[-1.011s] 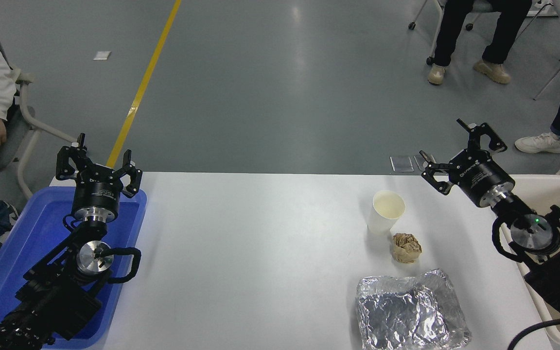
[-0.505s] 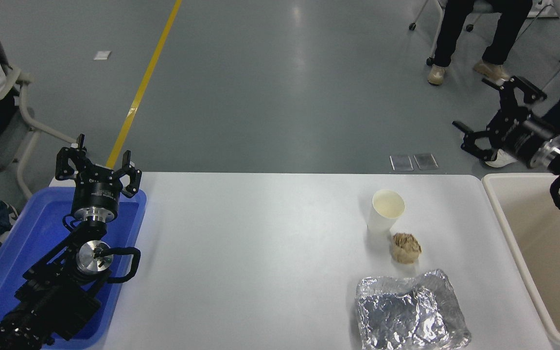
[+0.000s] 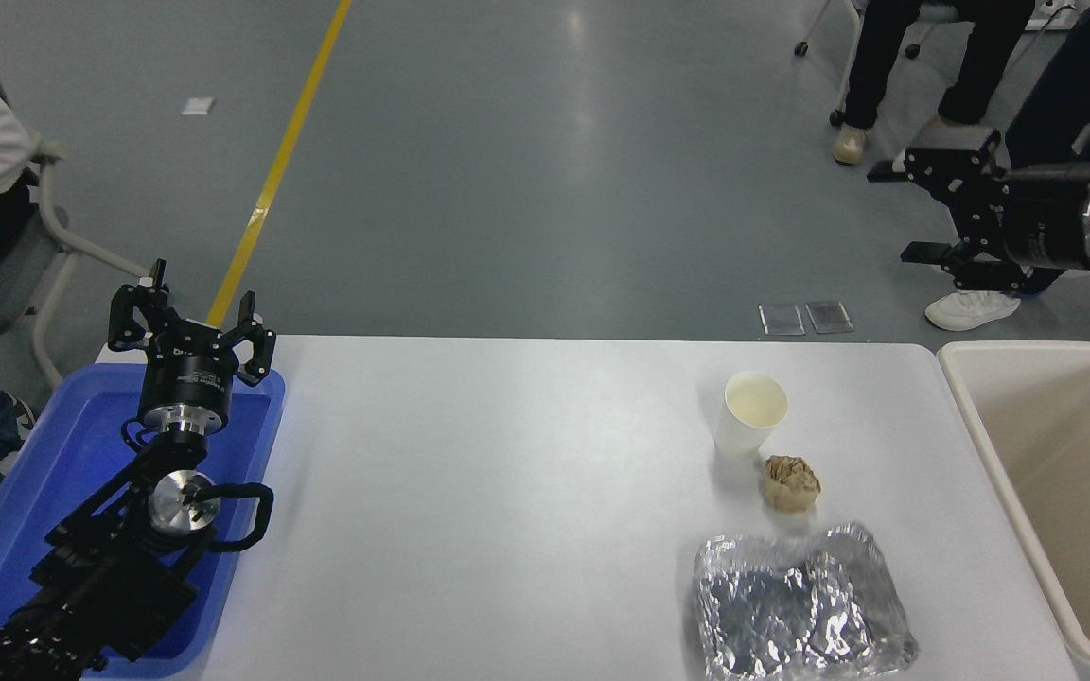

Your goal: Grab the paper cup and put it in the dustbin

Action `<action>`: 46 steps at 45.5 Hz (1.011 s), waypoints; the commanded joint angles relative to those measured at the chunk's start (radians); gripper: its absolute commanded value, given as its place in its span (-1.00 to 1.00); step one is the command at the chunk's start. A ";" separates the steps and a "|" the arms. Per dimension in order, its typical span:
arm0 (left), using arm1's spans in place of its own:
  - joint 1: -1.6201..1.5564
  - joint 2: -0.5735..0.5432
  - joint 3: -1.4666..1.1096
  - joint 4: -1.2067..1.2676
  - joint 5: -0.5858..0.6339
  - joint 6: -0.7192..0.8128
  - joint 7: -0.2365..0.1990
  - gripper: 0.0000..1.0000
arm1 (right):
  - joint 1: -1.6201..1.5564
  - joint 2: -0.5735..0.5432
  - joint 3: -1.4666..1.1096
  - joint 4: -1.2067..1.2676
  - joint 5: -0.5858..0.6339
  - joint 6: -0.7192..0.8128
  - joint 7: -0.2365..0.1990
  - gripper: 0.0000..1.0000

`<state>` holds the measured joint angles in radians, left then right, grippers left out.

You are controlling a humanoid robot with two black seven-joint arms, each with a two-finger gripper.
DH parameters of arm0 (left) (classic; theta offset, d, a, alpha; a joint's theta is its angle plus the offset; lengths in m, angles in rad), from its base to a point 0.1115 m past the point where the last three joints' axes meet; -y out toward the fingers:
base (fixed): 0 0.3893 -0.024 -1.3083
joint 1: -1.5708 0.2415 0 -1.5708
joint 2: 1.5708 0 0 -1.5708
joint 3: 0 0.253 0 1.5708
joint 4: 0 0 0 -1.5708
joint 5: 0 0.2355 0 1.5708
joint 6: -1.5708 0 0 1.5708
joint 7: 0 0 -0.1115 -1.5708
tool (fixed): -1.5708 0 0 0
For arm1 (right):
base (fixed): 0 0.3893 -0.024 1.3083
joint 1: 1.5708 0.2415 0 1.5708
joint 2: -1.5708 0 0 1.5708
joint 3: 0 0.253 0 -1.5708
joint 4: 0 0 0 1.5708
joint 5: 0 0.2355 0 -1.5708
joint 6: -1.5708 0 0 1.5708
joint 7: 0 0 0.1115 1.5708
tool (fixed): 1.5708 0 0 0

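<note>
Two grippers were in view, and neither had hold of anything. The right gripper (image 3: 914, 213) hung high at the right edge, well apart from the table (image 3: 507, 492) and turned toward the left, its fingers spread wide and empty; that pose read as a reach not yet begun rather than a grasp. The left gripper (image 3: 190, 326), fingers likewise apart and empty, sat parked over the blue tray (image 3: 34, 492) at the lower left. The paper cup (image 3: 751, 412) stood upright on the table's right half, mouth up, well apart from the right gripper and some way left of the dustbin (image 3: 980, 445), whose open mouth lay off the table's right end. A crumpled brown paper ball (image 3: 791, 483) rested just beside the cup on its near side, and a sheet of crinkled foil (image 3: 796, 605) lay nearer still. Coming in from the far or right side would probably keep the fingers off the ball. People's legs showed beyond the table.
</note>
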<state>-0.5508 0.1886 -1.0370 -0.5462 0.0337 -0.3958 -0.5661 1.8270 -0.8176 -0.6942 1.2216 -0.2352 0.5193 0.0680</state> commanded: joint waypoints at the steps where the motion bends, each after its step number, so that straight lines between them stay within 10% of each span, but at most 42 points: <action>1: 0.000 0.000 0.000 0.000 0.000 0.000 0.000 0.98 | 0.382 0.123 -0.396 0.311 -0.105 0.015 0.001 1.00; 15: -0.001 0.000 0.000 0.000 -0.002 0.000 0.000 0.98 | 0.633 0.235 -0.476 0.453 -0.108 0.261 0.001 1.00; 46: 0.000 0.000 -0.002 0.000 -0.002 0.000 0.000 0.98 | 0.891 0.299 -0.551 0.524 -0.012 0.266 0.007 1.00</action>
<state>-0.5508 0.1887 -1.0382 -0.5461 0.0323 -0.3951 -0.5660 2.6604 -0.5575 -1.2317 1.7320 -0.2663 0.7784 0.0732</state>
